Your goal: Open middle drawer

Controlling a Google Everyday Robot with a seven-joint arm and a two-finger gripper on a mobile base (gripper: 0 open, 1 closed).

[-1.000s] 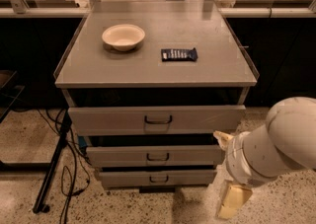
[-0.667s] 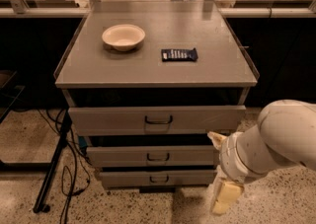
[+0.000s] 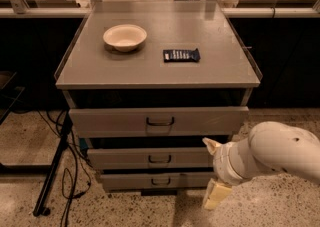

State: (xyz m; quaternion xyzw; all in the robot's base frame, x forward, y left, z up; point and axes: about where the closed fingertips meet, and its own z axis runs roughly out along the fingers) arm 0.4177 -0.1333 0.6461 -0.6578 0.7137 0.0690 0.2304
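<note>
The middle drawer [image 3: 125, 159] is the grey front between two others in the cabinet, with a small dark loop handle [image 3: 160, 159] at its centre. It sits nearly flush and its inside is hidden. My gripper [image 3: 206, 173] is at the right end of the middle and bottom drawer fronts, low and to the right of the handle. It is open and empty. One cream fingertip [image 3: 209, 144] is at the middle drawer's upper right corner and the other [image 3: 215, 196] hangs below, near the floor. It does not touch the handle.
The taller top drawer [image 3: 110, 121] and the lowest drawer [image 3: 125, 181] flank the middle one. A cream bowl [image 3: 125, 37] and a dark snack packet [image 3: 181, 55] lie on the cabinet top [image 3: 150, 71]. A black stand leg and cables [image 3: 55, 171] are on the floor at the left.
My arm and gripper have moved left, from right of the cabinet to the right end of the lower drawer fronts. The drawers have not moved.
</note>
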